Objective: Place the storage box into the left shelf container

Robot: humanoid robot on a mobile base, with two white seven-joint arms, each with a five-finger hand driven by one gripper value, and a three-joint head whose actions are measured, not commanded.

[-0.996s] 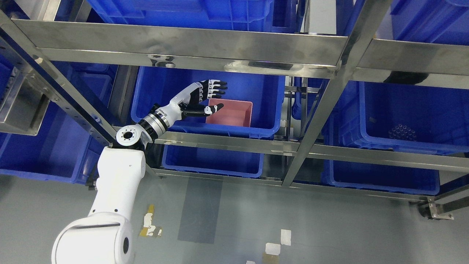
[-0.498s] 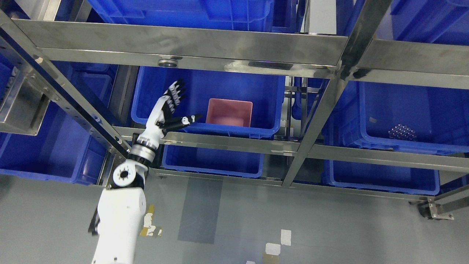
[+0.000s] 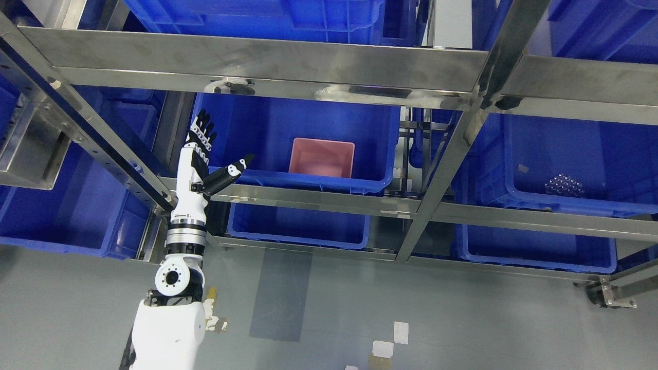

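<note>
Our left hand (image 3: 203, 156) has pulled back from the pink box (image 3: 322, 158), fingers spread, holding nothing. The box sits inside the blue bin (image 3: 247, 121); we judge placing done, next lowering the arm clear of the shelf (image 3: 318, 198).

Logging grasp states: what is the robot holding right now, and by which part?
Nothing. The left hand is open and empty; the pink storage box sits in the blue container.

A blue plastic bin (image 3: 576, 169) on the right of the steel shelf frame (image 3: 288, 61) holds what may be small metal parts (image 3: 564, 186); white tape scraps (image 3: 389, 341) dot the grey floor (image 3: 462, 318).
</note>
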